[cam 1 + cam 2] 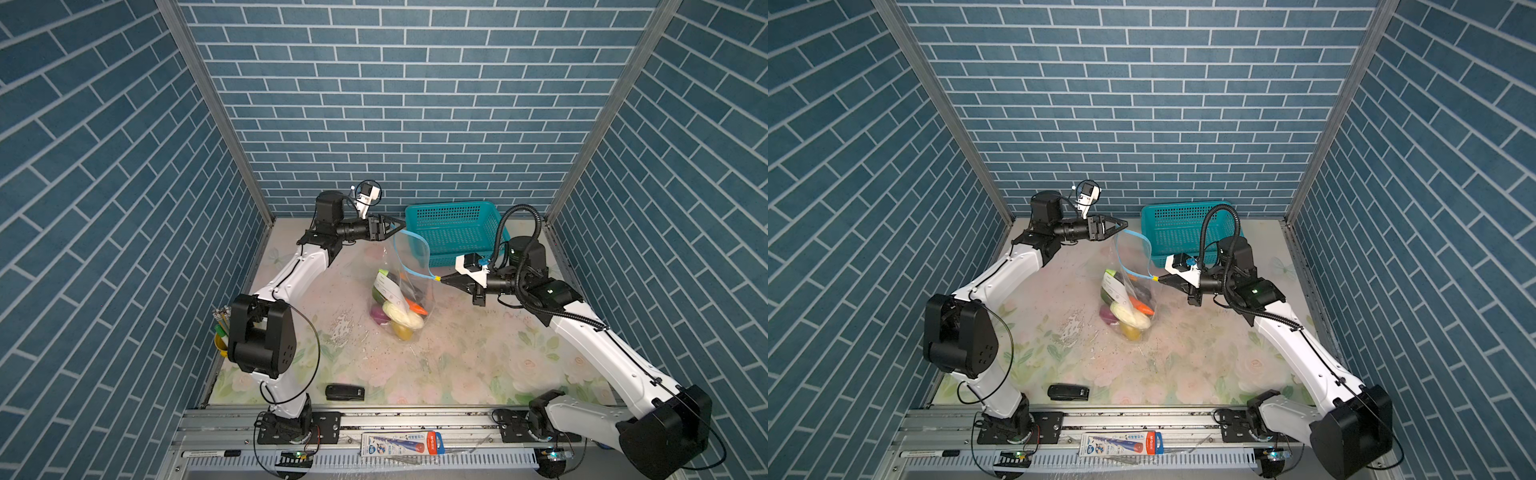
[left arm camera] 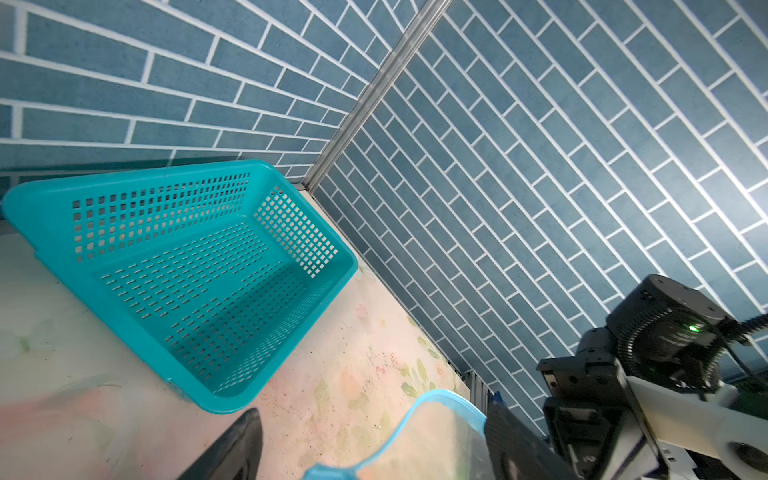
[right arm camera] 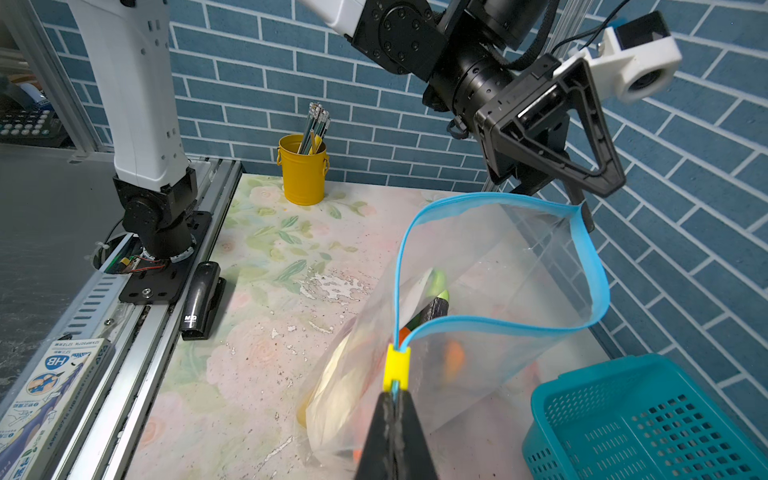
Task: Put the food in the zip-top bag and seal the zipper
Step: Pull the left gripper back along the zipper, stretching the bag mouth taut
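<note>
Dead centre on the flowery mat [image 1: 478,353], the zip-top bag [image 1: 411,257] stands propped up with the food [image 1: 401,313] piled in its bottom half, yellow, white, purple and orange bits showing through the plastic. So loading looks done to me and it's zipper [image 3: 498,323] time. Its mouth gapes in a wide loop, with the yellow slider [image 3: 397,368] parked at the 3 o'clock end. Over there the right gripper [image 3: 394,397] is pinched tight on the strip's tail just behind that slider, holding the bag up. At the bag's 12 o'clock corner sits the left gripper [image 1: 402,225], jaws spread wide with the blue corner between them, not clamping anything as far as I can see.

My take: clamp that far corner firmly first, then pull the two ends apart so both strips lie flat together before the slider runs along. Slack plastic will just bunch. Also the teal basket [image 1: 453,224] at 1 o'clock is close to the bag, so mind the elbow room.
</note>
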### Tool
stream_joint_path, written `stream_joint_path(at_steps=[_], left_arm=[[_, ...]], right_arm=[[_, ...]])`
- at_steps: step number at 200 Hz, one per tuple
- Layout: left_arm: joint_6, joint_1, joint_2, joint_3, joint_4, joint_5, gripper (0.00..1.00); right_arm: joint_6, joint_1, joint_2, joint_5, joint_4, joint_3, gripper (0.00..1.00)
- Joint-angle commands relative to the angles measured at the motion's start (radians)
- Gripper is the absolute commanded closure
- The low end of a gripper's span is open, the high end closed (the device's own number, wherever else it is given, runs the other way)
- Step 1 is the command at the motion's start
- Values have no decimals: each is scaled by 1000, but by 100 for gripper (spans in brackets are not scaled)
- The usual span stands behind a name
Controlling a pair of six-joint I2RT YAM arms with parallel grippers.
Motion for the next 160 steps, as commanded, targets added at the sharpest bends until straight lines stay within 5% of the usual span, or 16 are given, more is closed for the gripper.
stream_joint_path(at_steps=[1, 69, 160], left_arm=[[4, 7, -3, 14, 35, 79, 19], [76, 21, -44, -16, -95, 107, 40], [-7, 48, -88, -94, 15, 119, 64]], right_arm=[[-52, -10, 10, -44, 9, 62, 100], [-27, -45, 10, -55, 38, 67, 100], [5, -75, 7, -76, 82, 46, 100]])
